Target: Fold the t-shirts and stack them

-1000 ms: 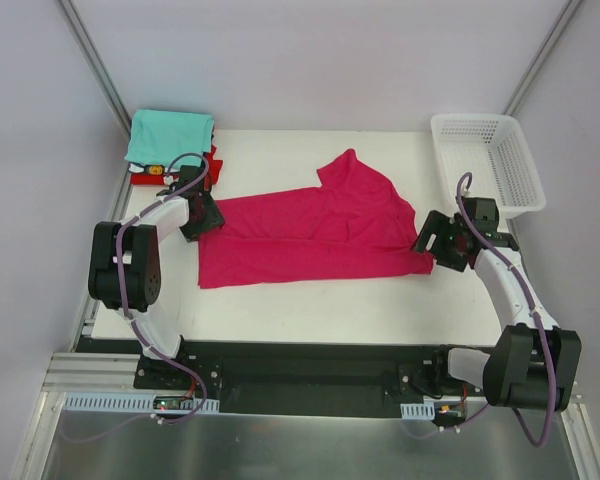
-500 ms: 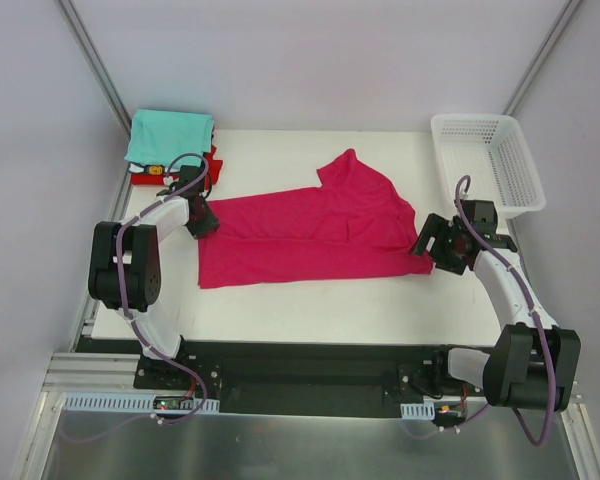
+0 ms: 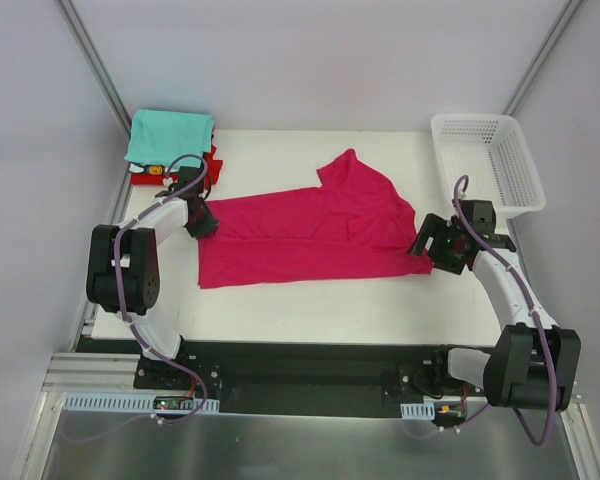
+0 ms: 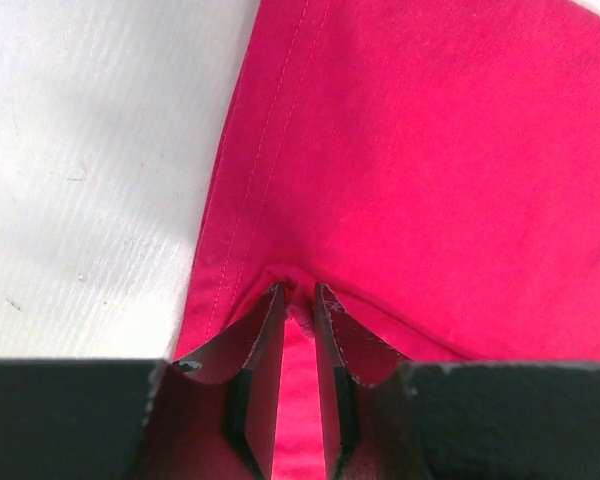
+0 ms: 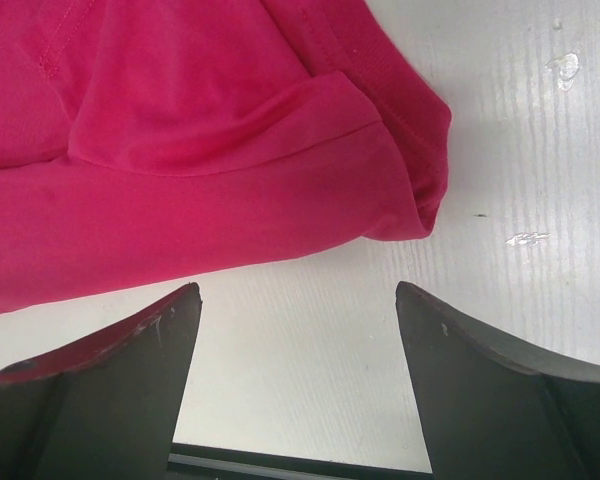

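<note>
Looking down the left wrist cam, we see the L gripper [image 4: 298, 296] w/ its fingers drawn nearly together, pinching a small raised fold of the magenta tee [image 4: 430, 150] right at the tips. The tee's stitched hem runs off ahead and to the left of the fingers. Past that hem, further left of the hand, is bare white table [image 4: 90, 150]. Cloth fills everything ahead and to the right of the hand, and some lies under the fingers too.

From the top cam we place that grip partway along the tee's left edge. The tee lies spread across the table btw the two grippers, w/ one pointed part sticking out toward the far side.

The R gripper [image 5: 295, 292] is spread wide, w/ only bare table btw its fingers. The tee's rounded corner, w/ a turned-over hem, sits just ahead of the fingertips. The left finger's tip is just beside the tee's near edge; we can't tell if it touches.

Beyond the L gripper, near it, a folded teal tee [image 3: 170, 135] lies on top of a red tee [image 3: 213, 162]. Anything else in that pile is too small to tell. A white mesh basket [image 3: 445, 160] stands beyond the R gripper, a bit to its right.
</note>
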`<state>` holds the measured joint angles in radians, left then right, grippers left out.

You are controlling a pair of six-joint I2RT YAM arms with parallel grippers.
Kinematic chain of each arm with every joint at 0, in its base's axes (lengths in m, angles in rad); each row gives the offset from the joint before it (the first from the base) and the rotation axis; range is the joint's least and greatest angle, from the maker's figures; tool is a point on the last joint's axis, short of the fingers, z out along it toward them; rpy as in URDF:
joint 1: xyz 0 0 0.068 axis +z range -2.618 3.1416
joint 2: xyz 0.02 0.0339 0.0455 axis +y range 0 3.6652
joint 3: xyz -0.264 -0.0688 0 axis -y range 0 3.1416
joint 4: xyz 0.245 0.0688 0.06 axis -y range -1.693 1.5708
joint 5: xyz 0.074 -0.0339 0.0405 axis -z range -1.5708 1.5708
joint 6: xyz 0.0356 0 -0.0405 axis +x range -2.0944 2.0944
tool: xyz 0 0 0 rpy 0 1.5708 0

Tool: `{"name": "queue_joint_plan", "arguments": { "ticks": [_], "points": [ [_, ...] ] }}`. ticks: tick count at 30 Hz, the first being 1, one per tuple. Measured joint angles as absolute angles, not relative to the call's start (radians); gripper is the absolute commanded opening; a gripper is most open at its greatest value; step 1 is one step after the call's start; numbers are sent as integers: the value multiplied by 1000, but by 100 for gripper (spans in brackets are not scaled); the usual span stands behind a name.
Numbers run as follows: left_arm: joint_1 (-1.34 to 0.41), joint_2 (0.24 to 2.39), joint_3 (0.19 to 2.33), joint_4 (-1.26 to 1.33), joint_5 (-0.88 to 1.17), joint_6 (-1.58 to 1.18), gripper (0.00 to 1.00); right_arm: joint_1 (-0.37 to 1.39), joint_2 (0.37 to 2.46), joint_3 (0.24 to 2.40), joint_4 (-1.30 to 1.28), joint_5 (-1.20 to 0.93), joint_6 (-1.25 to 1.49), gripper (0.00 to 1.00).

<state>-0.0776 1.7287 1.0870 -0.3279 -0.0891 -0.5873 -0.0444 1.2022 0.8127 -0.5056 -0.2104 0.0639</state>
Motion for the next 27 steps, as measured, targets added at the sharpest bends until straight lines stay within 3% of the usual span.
{"name": "queue_joint_plan", "arguments": {
  "ticks": [27],
  "points": [
    [-52,1705,1126,-514,-168,-583,16,-22,1201,812,-490,-223,70,82]
  ]
}}
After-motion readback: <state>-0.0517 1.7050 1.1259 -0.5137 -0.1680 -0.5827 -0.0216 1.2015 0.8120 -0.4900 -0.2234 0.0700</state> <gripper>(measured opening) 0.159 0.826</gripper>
